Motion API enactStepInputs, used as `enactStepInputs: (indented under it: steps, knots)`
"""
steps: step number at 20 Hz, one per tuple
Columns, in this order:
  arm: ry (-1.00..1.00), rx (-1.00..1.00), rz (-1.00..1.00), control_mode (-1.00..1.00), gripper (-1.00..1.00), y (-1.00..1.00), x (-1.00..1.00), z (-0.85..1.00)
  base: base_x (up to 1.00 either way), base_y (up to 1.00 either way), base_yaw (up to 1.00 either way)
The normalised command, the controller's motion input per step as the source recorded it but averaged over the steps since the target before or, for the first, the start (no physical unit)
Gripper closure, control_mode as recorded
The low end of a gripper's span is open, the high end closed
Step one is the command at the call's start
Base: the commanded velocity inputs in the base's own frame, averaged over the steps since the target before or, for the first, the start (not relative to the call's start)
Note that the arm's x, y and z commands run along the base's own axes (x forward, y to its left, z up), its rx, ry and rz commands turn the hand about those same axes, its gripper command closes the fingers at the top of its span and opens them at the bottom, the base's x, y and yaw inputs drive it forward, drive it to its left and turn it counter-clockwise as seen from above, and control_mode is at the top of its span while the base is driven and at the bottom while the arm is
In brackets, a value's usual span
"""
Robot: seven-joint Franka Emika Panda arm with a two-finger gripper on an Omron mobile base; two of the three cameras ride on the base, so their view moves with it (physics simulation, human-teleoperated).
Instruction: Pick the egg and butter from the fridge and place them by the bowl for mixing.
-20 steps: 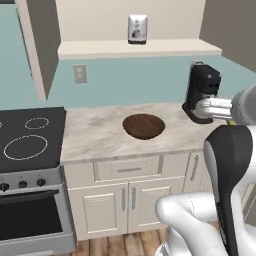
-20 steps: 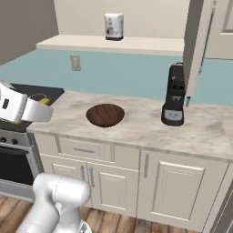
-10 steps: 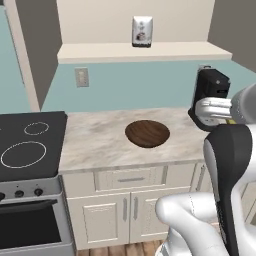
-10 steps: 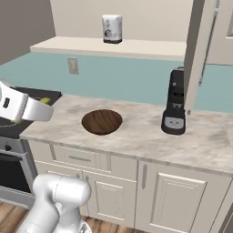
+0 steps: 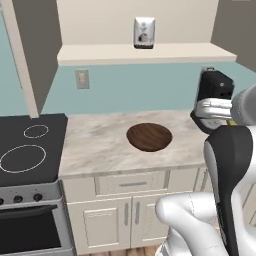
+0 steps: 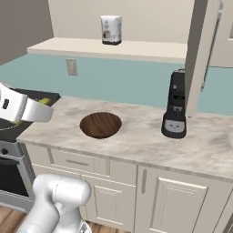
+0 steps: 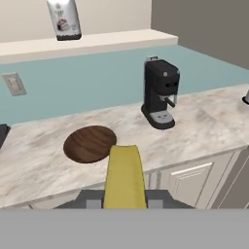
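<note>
A yellow butter (image 7: 124, 175) stick lies lengthwise between my fingers, with my gripper (image 7: 124, 200) shut on it. Beyond it, the dark brown wooden bowl (image 7: 90, 143) rests on the marble counter, a little to the left. From the left base view, my gripper (image 5: 199, 108) hovers right of the bowl (image 5: 149, 136), above the counter. The right base view shows my gripper (image 6: 47, 113) left of the bowl (image 6: 100, 125), a sliver of butter (image 6: 43, 101) peeking out. A wall cabinet (image 6: 202, 54) with a bar handle hangs at the right. The egg is out of view.
A black coffee machine (image 6: 175, 111) stands on the counter right of the bowl. A black stove top (image 5: 27, 150) borders the counter on the left. A shelf (image 5: 145, 52) above carries a white canister (image 5: 144, 32). White cabinets sit below the counter.
The whole scene has shifted and grown nearer, so the base has moved toward the counter. The grip on the butter is unchanged.
</note>
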Motion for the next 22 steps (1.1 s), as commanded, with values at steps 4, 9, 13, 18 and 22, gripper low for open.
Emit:
enactStepInputs:
  steps: [4, 9, 13, 18, 22]
  knots:
    - [0.0, 0.0, 0.0, 1.0, 1.0, 0.0, 0.0, 0.0, 0.51, 0.17, 0.0]
    - [0.0, 0.0, 0.0, 1.0, 1.0, 0.0, 0.0, 0.0, 0.4, 0.18, 0.0]
    - [0.0, 0.0, 0.0, 1.0, 1.0, 0.0, 0.0, 0.0, 0.3, 0.24, 0.0]
    - [0.0, 0.0, 0.0, 1.0, 1.0, 0.0, 0.0, 0.0, 0.16, 0.22, 0.0]
    - [0.0, 0.0, 0.0, 1.0, 1.0, 0.0, 0.0, 0.0, 0.02, 0.13, 0.0]
